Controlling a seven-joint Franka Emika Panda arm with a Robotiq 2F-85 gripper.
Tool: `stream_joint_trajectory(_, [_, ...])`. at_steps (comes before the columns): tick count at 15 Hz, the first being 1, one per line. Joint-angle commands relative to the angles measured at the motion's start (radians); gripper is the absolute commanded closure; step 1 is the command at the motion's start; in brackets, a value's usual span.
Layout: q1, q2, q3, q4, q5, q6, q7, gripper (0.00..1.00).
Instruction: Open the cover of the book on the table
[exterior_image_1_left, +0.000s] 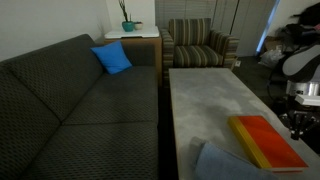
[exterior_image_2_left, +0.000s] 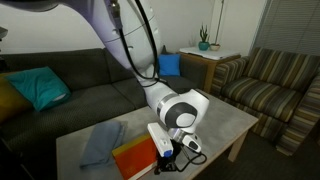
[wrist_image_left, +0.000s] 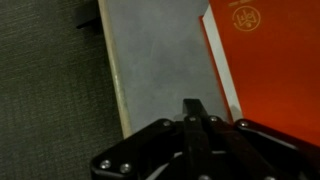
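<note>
The book (exterior_image_1_left: 265, 142) is seen lying flat and closed on the grey surface (exterior_image_1_left: 205, 95). In an exterior view it is placed toward the near right, with a blue-grey cloth (exterior_image_1_left: 215, 163) just beside it on the left. The cover is not yet lifted, so the step in hand is judged to be the approach to the cover's free edge.

For this to be done well, the free edge should first be told from the spine, which cannot be made out with certainty from these views. The fingertips should be kept low and slid under the cover alone, not into the pages. The cover should then be swung up in an arc about the spine rather than pulled straight up. Since the book may slide on the smooth surface, sideways force should be kept light. The cloth should be left undisturbed.

In the wrist view the gripper (wrist_image_left: 195, 108) is shown with its two fingers pressed together and nothing held between them. It is placed over bare surface just beside the book's pale long edge, with the red cover (wrist_image_left: 265, 50) to the right and farther off. Whether the fingertips touch the surface cannot be told.

In an exterior view the arm is arched over the surface from the far left. Its wrist (exterior_image_2_left: 180, 110) is bent so that the gripper is pointed downward at the book's end.
</note>
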Motion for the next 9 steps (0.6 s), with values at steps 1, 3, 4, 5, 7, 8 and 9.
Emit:
stream_joint_trajectory(1, [-0.016,0.004,0.028,0.017,0.046,-0.036,-0.029,1.00])
stream_joint_trajectory(3, [-0.015,0.004,0.036,0.012,0.062,-0.030,-0.025,1.00])
stream_joint_trajectory(4, [-0.015,0.004,0.039,0.010,0.069,-0.027,-0.027,1.00])
stream_joint_trajectory(5, [-0.018,0.004,0.047,0.008,0.078,-0.025,-0.033,1.00])
stream_joint_trajectory(7, [-0.028,0.004,0.064,0.004,0.096,-0.023,-0.054,1.00])
stream_joint_trajectory(8, [-0.032,0.005,0.069,-0.001,0.104,-0.020,-0.064,1.00])
stream_joint_trajectory(9, [-0.036,0.005,0.070,-0.005,0.109,-0.018,-0.074,1.00])
